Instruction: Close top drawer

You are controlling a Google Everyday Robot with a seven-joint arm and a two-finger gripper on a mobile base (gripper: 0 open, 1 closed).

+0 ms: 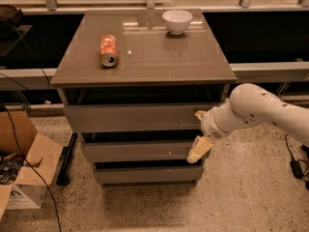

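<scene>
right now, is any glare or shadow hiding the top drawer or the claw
Camera view: pale glare streaks lie on the cabinet top near the bowl; shadow under that top blacks out the inside of the top drawer, while its front is evenly lit; the claw, at the front's right end, shows bright and unshadowed.

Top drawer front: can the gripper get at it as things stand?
Probably yes. The gripper is at the right end of the top drawer front, jaws open, with nothing between them. The can and bowl sit up on the cabinet top, out of the way.
</scene>
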